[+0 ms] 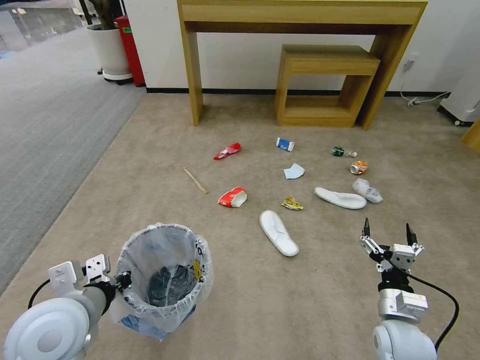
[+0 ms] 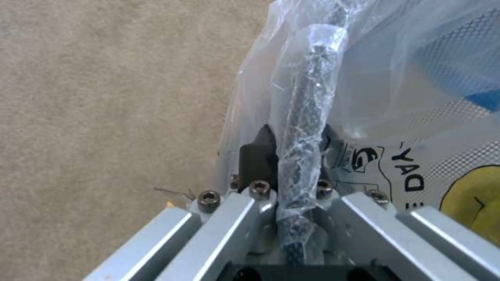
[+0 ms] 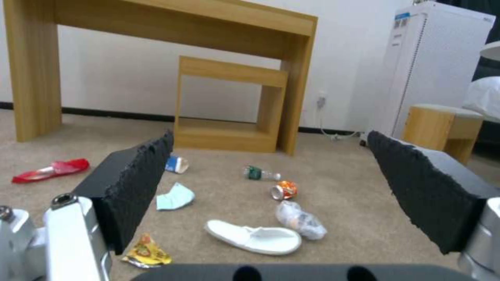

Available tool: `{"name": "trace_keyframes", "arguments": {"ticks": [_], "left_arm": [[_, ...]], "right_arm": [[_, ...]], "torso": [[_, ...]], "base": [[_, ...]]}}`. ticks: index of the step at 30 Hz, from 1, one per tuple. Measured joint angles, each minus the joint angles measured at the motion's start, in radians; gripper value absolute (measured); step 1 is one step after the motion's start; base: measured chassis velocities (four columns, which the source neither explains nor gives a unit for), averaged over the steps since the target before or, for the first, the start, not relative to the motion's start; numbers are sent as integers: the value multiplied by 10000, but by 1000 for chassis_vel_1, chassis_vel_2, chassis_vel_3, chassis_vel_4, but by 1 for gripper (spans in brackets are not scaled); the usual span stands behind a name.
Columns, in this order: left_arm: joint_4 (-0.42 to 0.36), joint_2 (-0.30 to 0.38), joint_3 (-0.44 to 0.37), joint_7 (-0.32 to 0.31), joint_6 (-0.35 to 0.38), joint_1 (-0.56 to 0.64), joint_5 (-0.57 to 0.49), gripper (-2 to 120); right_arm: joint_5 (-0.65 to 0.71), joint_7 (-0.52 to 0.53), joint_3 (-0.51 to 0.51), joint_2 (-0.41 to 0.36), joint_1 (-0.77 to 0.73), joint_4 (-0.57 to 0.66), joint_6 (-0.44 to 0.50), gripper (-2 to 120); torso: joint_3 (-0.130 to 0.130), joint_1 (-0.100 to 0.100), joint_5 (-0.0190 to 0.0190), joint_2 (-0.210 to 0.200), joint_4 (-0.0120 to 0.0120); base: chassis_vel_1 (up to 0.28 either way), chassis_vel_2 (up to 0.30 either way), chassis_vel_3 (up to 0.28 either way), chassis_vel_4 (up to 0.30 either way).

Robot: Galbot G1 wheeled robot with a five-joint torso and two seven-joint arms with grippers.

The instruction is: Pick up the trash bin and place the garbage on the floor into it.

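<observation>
Low on the robot's left, the left gripper [image 1: 121,281] pinches the rim of the trash bin [image 1: 165,280], its fingertips half buried in crinkled liner. Opposite, the right gripper [image 1: 387,234] hangs wide apart, holding nothing, above the floor [image 1: 310,300] near the garbage [image 1: 278,233].

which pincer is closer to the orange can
Right. The right pincer hangs open over the carpet just short of the can; the left pincer is far across, shut on the bin rim.
</observation>
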Motion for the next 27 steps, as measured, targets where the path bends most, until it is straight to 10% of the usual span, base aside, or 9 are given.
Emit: {"name": "trace_keyframes", "arguments": {"ticks": [27], "left_arm": [[76,-13,9,15,-17,-98,-24,0]], "right_arm": [[-90,-109,7,-6,46,-62,-5,95]], "torso": [[0,1,2,0,-1]], "base": [[6,8,-5,-9]]}}
